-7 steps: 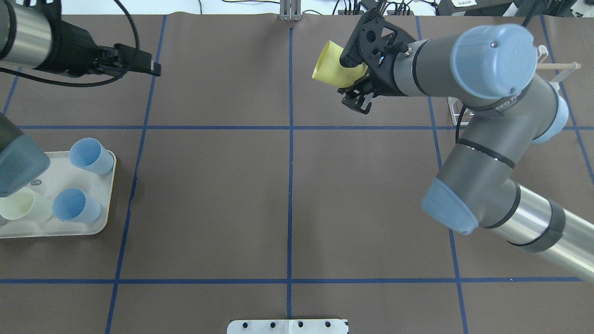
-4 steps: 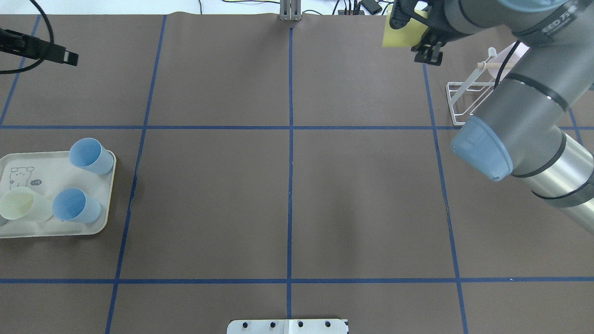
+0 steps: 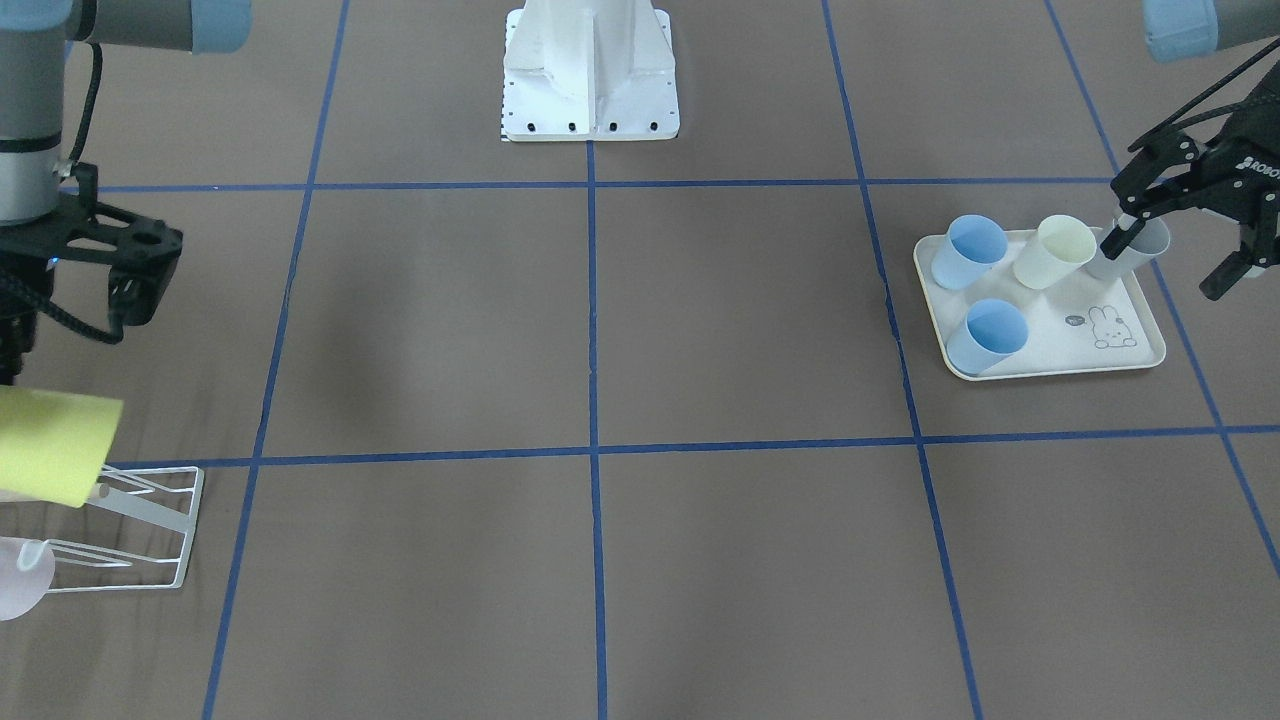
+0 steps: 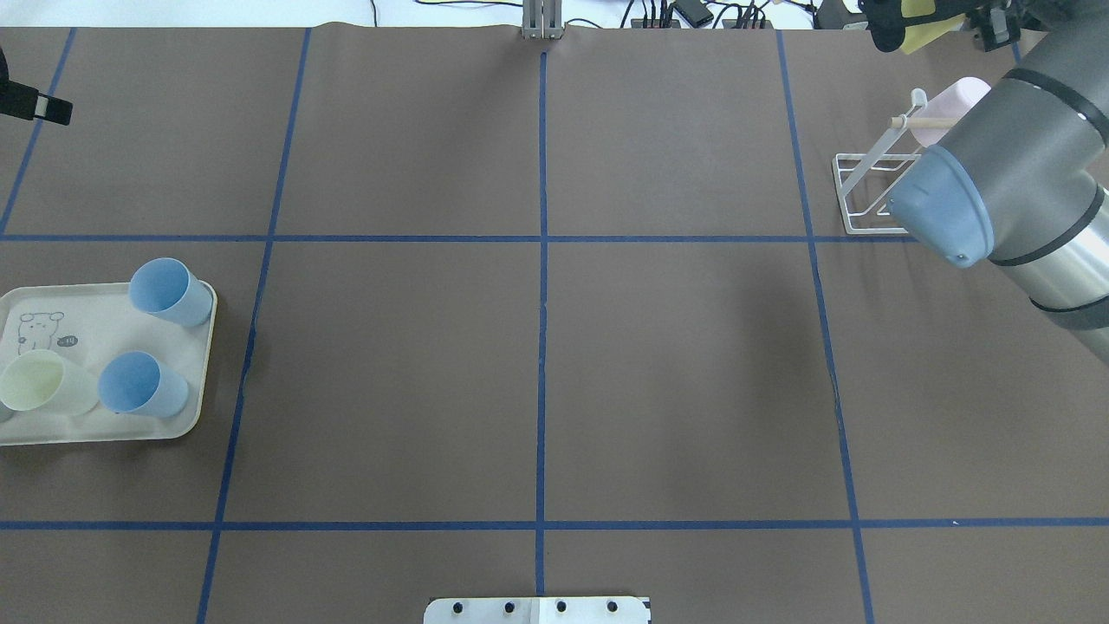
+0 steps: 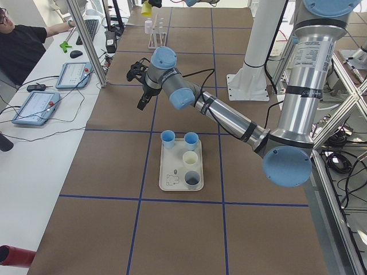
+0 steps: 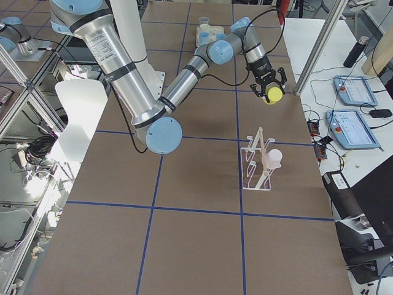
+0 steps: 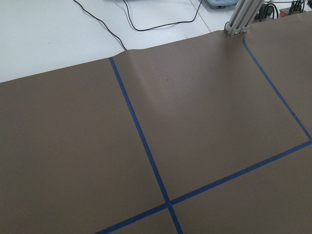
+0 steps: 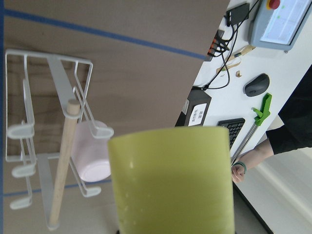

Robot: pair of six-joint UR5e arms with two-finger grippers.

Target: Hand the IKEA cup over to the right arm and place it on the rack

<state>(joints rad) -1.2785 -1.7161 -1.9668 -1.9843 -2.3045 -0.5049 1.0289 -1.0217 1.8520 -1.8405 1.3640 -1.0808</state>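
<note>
– Rightward along the table's far edge goes the right gripper (image 6: 270,90) since 0.6 s ago, carrying the yellow-green cup (image 6: 274,95). The left gripper (image 3: 1170,262) has drawn back to the overhead view's left edge.

– Is that cup gripped?

– Yes. The right pincer is clenched on it, with fingers on either side of the cup's wall, and the cup hangs in the air off the table.

– Where is it relative to the rack?

– Near the rack (image 4: 858,195) but apart from it, on the side toward the far edge. It is not yet on any prong.

– What does the rack hold?

– 1 pale pink cup (image 4: 957,94) sits on a prong beside the wooden rod (image 4: 918,123). The right arm hid that cup 0.6 s ago; now it shows.

– And the tray?

– The cream tray (image 3: 1050,372) holds 4 upright cups. A row of 3 is made up of a blue cup (image 3: 968,250), a cream cup (image 3: 1055,250) and a grey cup (image 3: 1145,255). A second blue cup (image 3: 988,335) stands alone beside the rabbit print. The blue and cream cups stand where they did before.

– And the left pincer?

– Released, its jaws spread wide with nothing between them. From the front, 1 finger overlaps the grey cup, yet the left side view shows that gripper raised and well apart from the tray.
</note>
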